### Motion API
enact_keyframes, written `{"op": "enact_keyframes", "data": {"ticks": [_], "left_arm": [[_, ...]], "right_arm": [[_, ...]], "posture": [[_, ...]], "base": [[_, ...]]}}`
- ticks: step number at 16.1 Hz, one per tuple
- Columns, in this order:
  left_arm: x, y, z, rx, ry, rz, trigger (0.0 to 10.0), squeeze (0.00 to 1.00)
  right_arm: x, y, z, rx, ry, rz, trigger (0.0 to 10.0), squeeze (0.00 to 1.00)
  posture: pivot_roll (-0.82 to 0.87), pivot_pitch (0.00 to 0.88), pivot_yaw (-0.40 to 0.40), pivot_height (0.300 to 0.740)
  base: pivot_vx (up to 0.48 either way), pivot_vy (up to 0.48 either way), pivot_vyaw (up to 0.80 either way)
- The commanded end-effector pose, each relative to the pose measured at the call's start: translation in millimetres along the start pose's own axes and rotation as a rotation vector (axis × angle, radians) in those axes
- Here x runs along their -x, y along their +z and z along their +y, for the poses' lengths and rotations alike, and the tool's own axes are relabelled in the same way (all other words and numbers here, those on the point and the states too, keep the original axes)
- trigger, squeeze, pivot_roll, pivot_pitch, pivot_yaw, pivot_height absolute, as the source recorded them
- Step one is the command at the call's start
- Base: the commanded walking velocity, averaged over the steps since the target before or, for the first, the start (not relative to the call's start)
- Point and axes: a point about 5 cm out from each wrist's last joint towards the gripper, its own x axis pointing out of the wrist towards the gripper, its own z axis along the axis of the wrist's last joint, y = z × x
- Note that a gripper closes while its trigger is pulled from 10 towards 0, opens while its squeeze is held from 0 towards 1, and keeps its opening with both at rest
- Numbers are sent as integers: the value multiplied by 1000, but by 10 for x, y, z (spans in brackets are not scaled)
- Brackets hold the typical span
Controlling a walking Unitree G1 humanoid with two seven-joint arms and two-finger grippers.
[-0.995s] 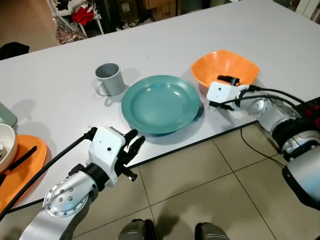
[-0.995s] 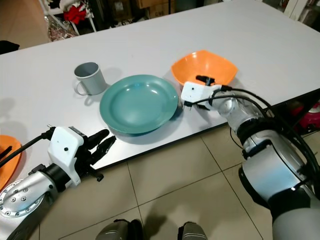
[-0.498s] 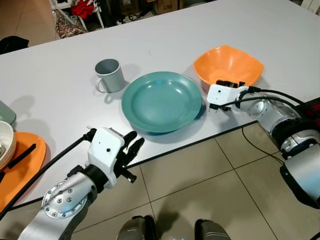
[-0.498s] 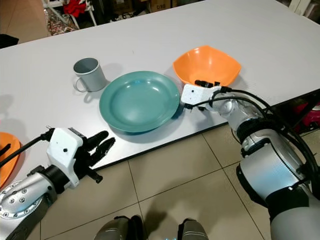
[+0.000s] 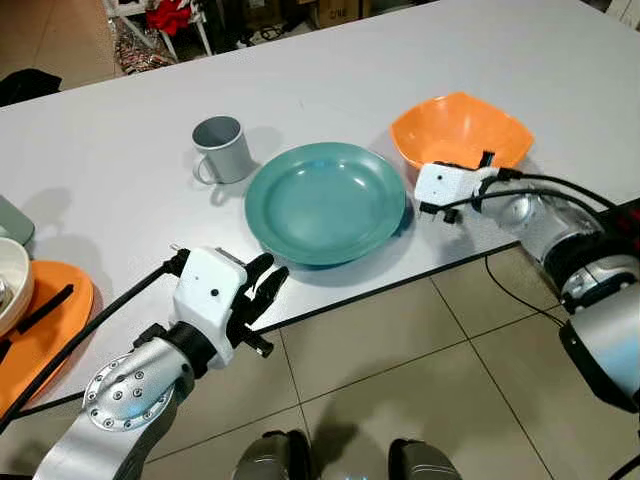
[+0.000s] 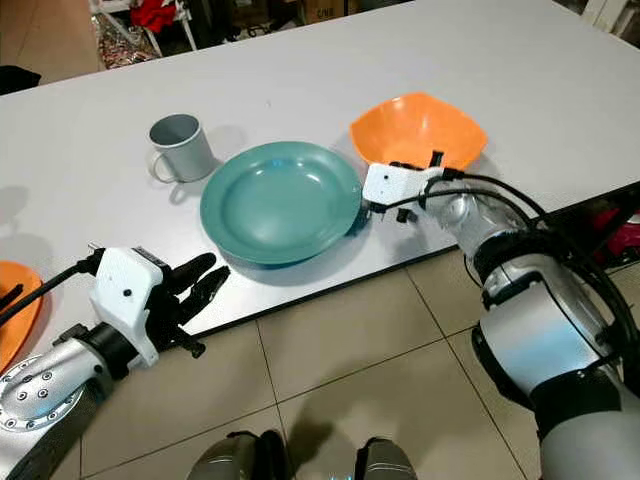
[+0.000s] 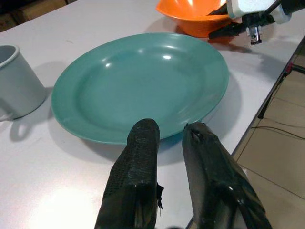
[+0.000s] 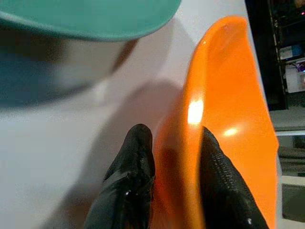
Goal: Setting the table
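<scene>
White bench [image 5: 120,110] before us carries the teal plate [image 5: 325,203], with a grey mug [image 5: 221,149] beside it and an orange bowl [image 5: 460,130] just right. Our right hand [image 8: 174,157] pinches the bowl's near rim, one finger inside; our left hand [image 7: 171,157], fingers narrowly apart, hovers at the bench edge.

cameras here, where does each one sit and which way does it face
Left eye view: on the head, looking down at the white table; both arms, feet show.
Right eye view: same scene, shifted sideways.
Left wrist view: on the left arm, along the left gripper toward the teal plate.
Right wrist view: on the right arm; the right gripper straddles the orange bowl's rim.
Shared: plate and bowl in all views.
</scene>
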Motion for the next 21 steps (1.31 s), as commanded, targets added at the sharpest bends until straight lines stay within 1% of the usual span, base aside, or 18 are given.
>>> {"op": "enact_keyframes", "data": {"ticks": [1, 4, 5, 6, 8, 9, 11, 12, 13, 14, 15, 16, 17, 19, 20, 21], "left_arm": [[38, 13, 16, 0, 21, 0, 10000, 0], [38, -1, 49, 22, 47, 5, 10000, 0], [40, 1, 75, 46, 61, -2, 10000, 0], [41, 7, 111, 65, 83, -12, 10000, 1000], [49, -6, 120, 54, 85, -5, 10000, 1000], [51, -9, 119, 52, 86, -3, 10000, 1000], [70, -22, 139, 44, 108, 3, 10000, 1000], [92, -18, 164, 42, 125, 2, 10000, 1000], [116, -16, 188, 42, 137, 3, 10000, 1000], [142, -16, 206, 41, 143, 6, 10000, 1000], [165, -22, 218, 37, 145, 13, 10000, 1000], [181, -27, 226, 33, 147, 19, 10000, 1000], [192, -33, 222, 28, 145, 25, 10000, 1000], [191, -32, 217, 26, 141, 27, 10000, 1000], [191, -31, 216, 26, 140, 26, 10000, 1000], [191, -26, 210, 26, 137, 26, 10000, 1000]], "right_arm": [[0, 24, -34, 10, 9, -7, 0, 0], [20, 20, -99, 33, 0, -7, 0, 0], [30, 25, -144, 52, -12, -6, 0, 0], [46, 53, -241, 82, -36, -12, 0, 0], [64, 125, -388, 114, -70, -26, 0, 0], [65, 139, -406, 119, -75, -29, 0, 0], [68, 290, -557, 155, -121, -68, 0, 0], [82, 407, -670, 165, -165, -111, 0, 0], [99, 516, -759, 142, -197, -165, 0, 0], [108, 631, -794, 116, -196, -236, 0, 0], [110, 751, -777, 72, -161, -327, 0, 0], [97, 861, -687, 66, -99, -412, 0, 0], [76, 986, -529, 97, -24, -497, 0, 0], [76, 1066, -416, 108, 28, -560, 0, 0], [78, 1079, -394, 114, 37, -571, 0, 0], [86, 1105, -272, 125, 88, -607, 0, 0]], "posture": [[27, 126, 99, 740], [17, 113, 96, 740], [13, 108, 93, 740], [8, 102, 90, 740], [4, 95, 87, 740], [2, 93, 86, 740], [4, 95, 81, 740], [8, 95, 76, 740], [8, 95, 76, 740], [8, 95, 76, 740], [8, 95, 76, 740], [8, 95, 76, 740], [10, 93, 66, 740], [13, 94, 64, 740], [13, 94, 64, 740], [13, 95, 63, 740]], "base": [[0, 0, 0], [0, 0, 0], [0, 0, 0], [0, 0, 0], [0, 0, 0], [0, 0, 0], [0, 0, 0], [0, 0, 0], [0, 0, 0], [0, 0, 0], [0, 0, 0], [0, 0, 0], [0, 0, 0], [0, 0, 0], [0, 0, 0], [0, 0, 0]]}}
